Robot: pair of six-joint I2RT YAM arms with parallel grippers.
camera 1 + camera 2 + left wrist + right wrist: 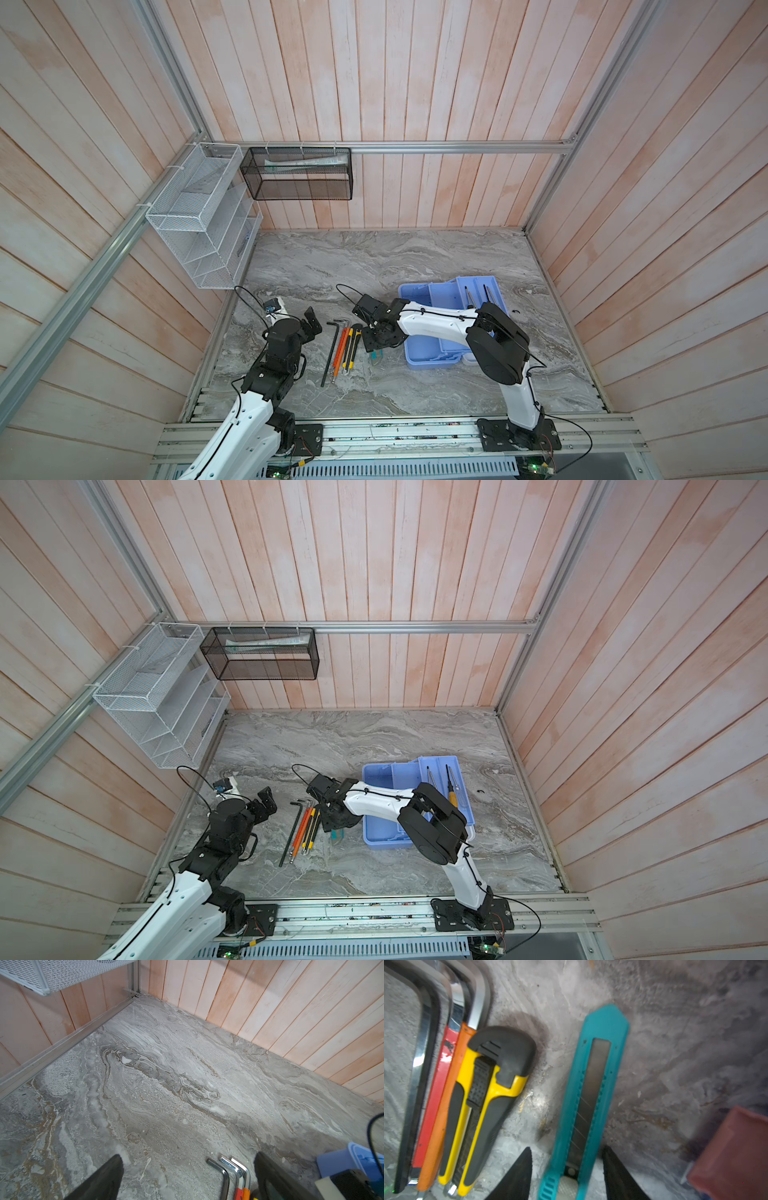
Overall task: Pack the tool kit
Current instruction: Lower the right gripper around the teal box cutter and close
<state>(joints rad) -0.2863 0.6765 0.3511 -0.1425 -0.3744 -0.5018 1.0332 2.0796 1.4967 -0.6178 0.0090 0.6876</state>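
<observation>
Marble tabletop (374, 257), right gripper (566, 1148) parted astride teal utility knife (591, 1084) — yellow knife (488, 1095), hex keys (425, 1043) beside, left gripper (188, 1155) spread wide

- My right gripper (337, 825) hangs over a teal knife (337, 834), just left of the blue box (382, 837).
- Hex keys (295, 833) and yellow knives (311, 832) lie side by side further left.
- Two screwdrivers (451, 787) lie in the box's far tray (437, 766).
- My left gripper (269, 801) stands open, left of the tools.

far tabletop (374, 257) free, tool row (341, 347) (tight-packed) blocks ctr
</observation>
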